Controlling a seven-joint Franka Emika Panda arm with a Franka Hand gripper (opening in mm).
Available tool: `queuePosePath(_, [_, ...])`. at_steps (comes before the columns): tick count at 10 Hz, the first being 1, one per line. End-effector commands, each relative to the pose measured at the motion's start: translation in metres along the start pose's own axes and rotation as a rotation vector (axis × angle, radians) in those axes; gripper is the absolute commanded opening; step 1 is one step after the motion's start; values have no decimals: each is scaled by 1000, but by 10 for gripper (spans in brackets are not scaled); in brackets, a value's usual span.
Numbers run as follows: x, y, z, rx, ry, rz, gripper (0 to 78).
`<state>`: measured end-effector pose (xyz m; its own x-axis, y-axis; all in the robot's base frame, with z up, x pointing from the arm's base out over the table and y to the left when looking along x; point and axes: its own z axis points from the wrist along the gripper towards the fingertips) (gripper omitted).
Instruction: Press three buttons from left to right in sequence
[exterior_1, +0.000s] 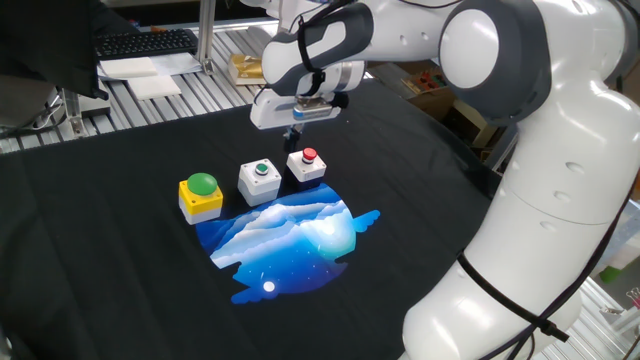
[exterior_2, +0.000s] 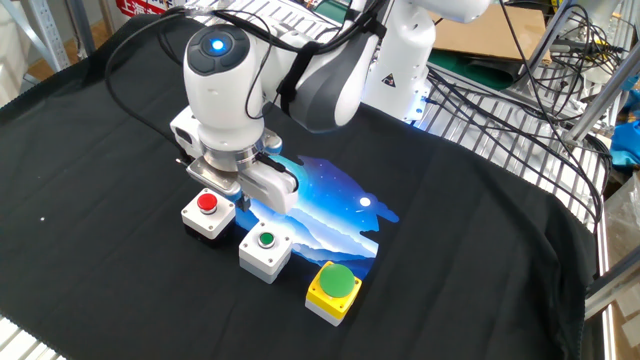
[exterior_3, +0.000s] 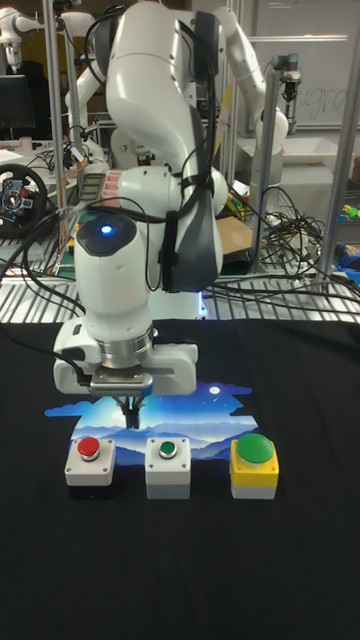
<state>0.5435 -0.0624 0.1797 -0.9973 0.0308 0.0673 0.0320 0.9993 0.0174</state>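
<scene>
Three button boxes stand in a row on the black cloth: a yellow box with a big green dome (exterior_1: 201, 193) (exterior_2: 334, 289) (exterior_3: 254, 465), a white box with a small green button (exterior_1: 260, 178) (exterior_2: 266, 250) (exterior_3: 168, 465) and a white box with a small red button (exterior_1: 307, 165) (exterior_2: 208, 212) (exterior_3: 89, 465). My gripper (exterior_1: 295, 137) (exterior_3: 130, 416) hangs above the cloth just behind the row, roughly over the gap between the red and the white-green boxes. Its fingertips meet in a point, shut on nothing. It touches no button. In the other fixed view the hand hides the fingertips.
A blue mountain print (exterior_1: 290, 235) lies on the cloth beside the boxes. A keyboard (exterior_1: 145, 42) and papers sit on the slatted metal bench behind. Cables (exterior_2: 500, 90) trail at the cloth's edge near the arm's base.
</scene>
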Motion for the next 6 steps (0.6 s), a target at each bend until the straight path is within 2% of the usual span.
queuePosePath(1, [3, 5, -6, 1, -1, 14, 0])
queuePosePath(5, [3, 7, -8, 2, 0, 28, 0])
queuePosePath(6, [3, 7, -8, 15, 1, 30, 0])
